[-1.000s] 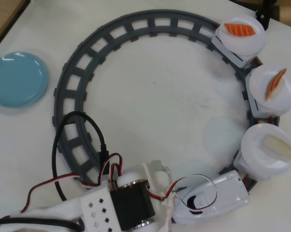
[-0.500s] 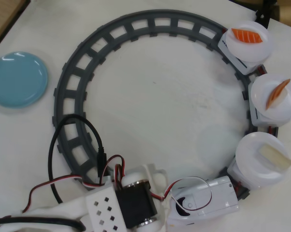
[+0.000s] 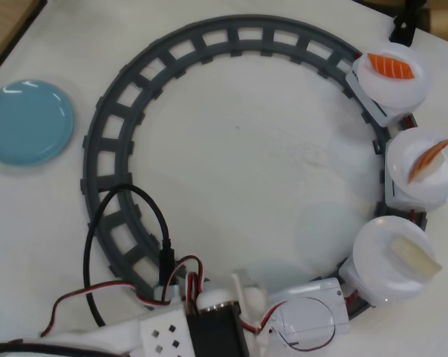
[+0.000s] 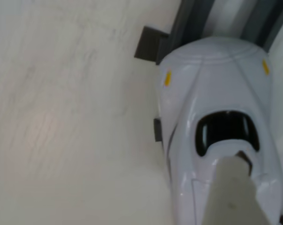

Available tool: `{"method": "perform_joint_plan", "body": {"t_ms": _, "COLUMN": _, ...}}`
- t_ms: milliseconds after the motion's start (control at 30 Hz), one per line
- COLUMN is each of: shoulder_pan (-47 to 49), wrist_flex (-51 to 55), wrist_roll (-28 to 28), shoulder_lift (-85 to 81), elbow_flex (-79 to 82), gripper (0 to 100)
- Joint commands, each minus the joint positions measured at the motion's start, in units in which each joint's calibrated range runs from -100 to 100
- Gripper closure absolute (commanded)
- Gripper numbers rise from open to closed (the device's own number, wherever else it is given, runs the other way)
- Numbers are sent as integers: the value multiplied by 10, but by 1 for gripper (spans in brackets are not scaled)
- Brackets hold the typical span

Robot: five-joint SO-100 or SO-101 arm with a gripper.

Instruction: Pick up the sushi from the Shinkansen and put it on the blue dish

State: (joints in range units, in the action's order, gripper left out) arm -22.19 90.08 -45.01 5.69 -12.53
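At the bottom edge of the overhead view the arm [image 3: 201, 331] sits right next to the Shinkansen [image 3: 309, 316], whose nose is basically under the wrist. The wrist view confirms it: the train's white nose with the black mark [image 4: 223, 136] fills the right side of the frame, and only one pale finger [image 4: 235, 197] pokes in from below, so I honestly can't tell whether the jaws are wide or narrow. Nothing looks held, though.

The sushi is way off from there. One salmon piece [image 3: 391, 65] lies flat on the farthest white plate [image 3: 413, 89] at the upper right, long axis running roughly left-right with a slight tilt. The other salmon piece [image 3: 429, 158] sits on the next plate down, angled diagonally. So the reach goes up and to the right across the track [image 3: 209, 37], past the cream block [image 3: 413, 256]. The blue dish [image 3: 27, 123] is on the opposite side, far left, empty.
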Motion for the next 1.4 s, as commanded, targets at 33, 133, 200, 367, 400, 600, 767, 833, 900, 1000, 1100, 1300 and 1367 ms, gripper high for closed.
{"method": "perform_joint_plan", "body": {"t_ms": 33, "shoulder_pan": -23, "wrist_flex": -1, "wrist_roll": 3, "shoulder_lift": -4, "elbow_flex": -7, "gripper": 72}}
{"method": "perform_joint_plan", "body": {"t_ms": 133, "shoulder_pan": -29, "wrist_flex": -2, "wrist_roll": 2, "shoulder_lift": -4, "elbow_flex": -8, "gripper": 72}}
{"method": "perform_joint_plan", "body": {"t_ms": 200, "shoulder_pan": -29, "wrist_flex": -3, "wrist_roll": 0, "shoulder_lift": -8, "elbow_flex": -8, "gripper": 72}}
{"method": "perform_joint_plan", "body": {"t_ms": 367, "shoulder_pan": -28, "wrist_flex": -3, "wrist_roll": -1, "shoulder_lift": -5, "elbow_flex": -37, "gripper": 72}}
{"method": "perform_joint_plan", "body": {"t_ms": 400, "shoulder_pan": -29, "wrist_flex": -3, "wrist_roll": -1, "shoulder_lift": -4, "elbow_flex": -50, "gripper": 72}}
{"method": "perform_joint_plan", "body": {"t_ms": 600, "shoulder_pan": -40, "wrist_flex": -3, "wrist_roll": 1, "shoulder_lift": -4, "elbow_flex": -105, "gripper": 72}}
{"method": "perform_joint_plan", "body": {"t_ms": 767, "shoulder_pan": -40, "wrist_flex": -3, "wrist_roll": 2, "shoulder_lift": -3, "elbow_flex": -115, "gripper": 72}}
{"method": "perform_joint_plan", "body": {"t_ms": 833, "shoulder_pan": -40, "wrist_flex": -3, "wrist_roll": 2, "shoulder_lift": -3, "elbow_flex": -111, "gripper": 72}}
{"method": "perform_joint_plan", "body": {"t_ms": 900, "shoulder_pan": -40, "wrist_flex": -3, "wrist_roll": 2, "shoulder_lift": -3, "elbow_flex": -107, "gripper": 72}}
{"method": "perform_joint_plan", "body": {"t_ms": 1000, "shoulder_pan": -40, "wrist_flex": -3, "wrist_roll": 0, "shoulder_lift": -3, "elbow_flex": -107, "gripper": 72}}
{"method": "perform_joint_plan", "body": {"t_ms": 1100, "shoulder_pan": -40, "wrist_flex": -4, "wrist_roll": -1, "shoulder_lift": -3, "elbow_flex": -113, "gripper": 72}}
{"method": "perform_joint_plan", "body": {"t_ms": 1300, "shoulder_pan": -42, "wrist_flex": -44, "wrist_roll": 4, "shoulder_lift": -3, "elbow_flex": -111, "gripper": 72}}
{"method": "perform_joint_plan", "body": {"t_ms": 1367, "shoulder_pan": -40, "wrist_flex": -59, "wrist_roll": 25, "shoulder_lift": -3, "elbow_flex": -115, "gripper": 72}}
